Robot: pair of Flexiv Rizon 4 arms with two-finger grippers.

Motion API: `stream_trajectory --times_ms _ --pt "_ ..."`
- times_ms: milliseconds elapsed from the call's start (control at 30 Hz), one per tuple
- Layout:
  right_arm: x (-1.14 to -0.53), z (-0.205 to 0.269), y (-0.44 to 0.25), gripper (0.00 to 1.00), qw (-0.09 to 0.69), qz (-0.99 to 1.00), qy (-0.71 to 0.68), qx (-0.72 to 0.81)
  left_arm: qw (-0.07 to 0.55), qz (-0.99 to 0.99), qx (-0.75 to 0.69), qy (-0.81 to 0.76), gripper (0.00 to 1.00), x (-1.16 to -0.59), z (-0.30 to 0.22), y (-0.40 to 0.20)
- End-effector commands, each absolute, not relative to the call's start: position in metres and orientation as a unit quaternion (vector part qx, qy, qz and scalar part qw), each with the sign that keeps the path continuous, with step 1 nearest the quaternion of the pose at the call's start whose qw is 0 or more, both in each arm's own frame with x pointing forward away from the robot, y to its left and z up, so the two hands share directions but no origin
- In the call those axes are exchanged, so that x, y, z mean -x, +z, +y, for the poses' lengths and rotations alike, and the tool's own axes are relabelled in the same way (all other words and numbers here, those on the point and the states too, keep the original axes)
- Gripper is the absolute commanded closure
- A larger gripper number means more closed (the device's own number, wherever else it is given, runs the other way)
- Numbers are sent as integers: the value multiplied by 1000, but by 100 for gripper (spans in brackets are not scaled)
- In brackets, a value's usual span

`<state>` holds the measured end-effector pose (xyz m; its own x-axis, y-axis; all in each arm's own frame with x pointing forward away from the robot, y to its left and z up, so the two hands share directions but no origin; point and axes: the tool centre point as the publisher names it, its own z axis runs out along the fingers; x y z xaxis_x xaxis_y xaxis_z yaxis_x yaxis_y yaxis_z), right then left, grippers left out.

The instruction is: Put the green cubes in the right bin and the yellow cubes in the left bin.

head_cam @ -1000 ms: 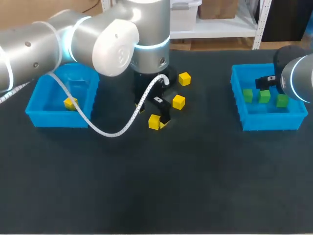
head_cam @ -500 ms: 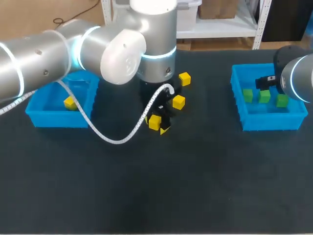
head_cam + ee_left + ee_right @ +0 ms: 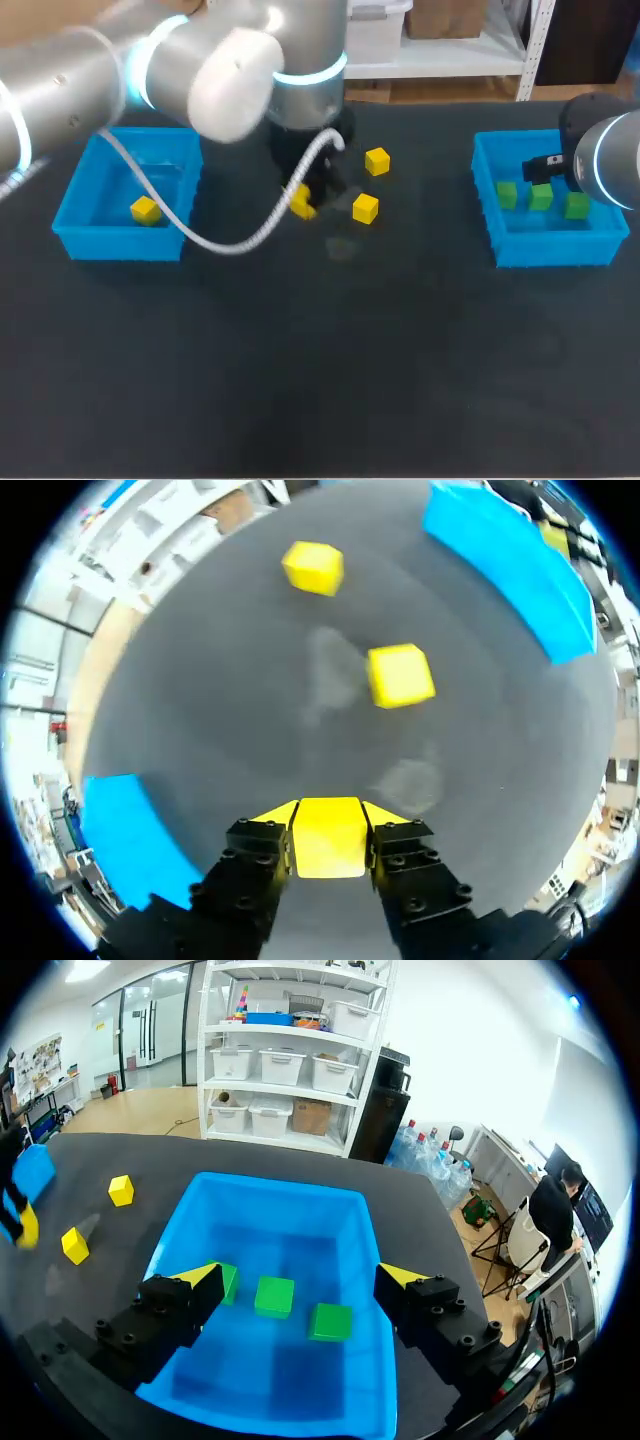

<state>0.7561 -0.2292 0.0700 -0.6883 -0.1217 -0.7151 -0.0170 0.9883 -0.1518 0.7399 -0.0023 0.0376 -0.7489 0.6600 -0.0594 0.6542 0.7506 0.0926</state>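
My left gripper (image 3: 305, 198) is shut on a yellow cube (image 3: 300, 204), held above the table; the cube (image 3: 330, 838) sits squarely between the yellow tips of the gripper (image 3: 330, 825). Two more yellow cubes (image 3: 377, 161) (image 3: 366, 208) lie on the dark table to the right of it (image 3: 313, 567) (image 3: 401, 675). One yellow cube (image 3: 146, 210) lies in the left bin (image 3: 120, 245). The right bin (image 3: 555, 252) holds three green cubes (image 3: 507, 195) (image 3: 541, 197) (image 3: 577, 205). My right gripper (image 3: 300, 1280) hangs open over that bin (image 3: 375, 1220), above the green cubes (image 3: 274, 1296) (image 3: 330, 1322).
My left arm's white cable (image 3: 235, 240) loops down between the left bin and the loose cubes. The right arm (image 3: 605, 150) overhangs the right bin's far corner. Dark tabletop (image 3: 320, 380) stretches across the front.
My left gripper closed on a yellow cube on the table and lifted it, moving up and slightly left. The right arm stayed still.
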Motion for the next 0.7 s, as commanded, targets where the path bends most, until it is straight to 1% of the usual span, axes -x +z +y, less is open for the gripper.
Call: stream_trajectory --times_ms 33,233,367,567,700 --pt "-755 -230 69 0 396 915 -65 38 73 940 -333 26 100 -745 33 83" --pt "-755 -230 69 0 396 915 -65 38 100 957 -270 28 100 -772 91 118" --pt "-755 -230 69 0 396 915 -65 38 111 967 -226 40 100 -779 133 133" --pt "-755 -230 69 0 396 915 -65 38 109 980 -159 53 100 -777 189 133" --pt "-755 -230 69 0 396 915 -65 38 103 984 -131 57 100 -774 209 124"
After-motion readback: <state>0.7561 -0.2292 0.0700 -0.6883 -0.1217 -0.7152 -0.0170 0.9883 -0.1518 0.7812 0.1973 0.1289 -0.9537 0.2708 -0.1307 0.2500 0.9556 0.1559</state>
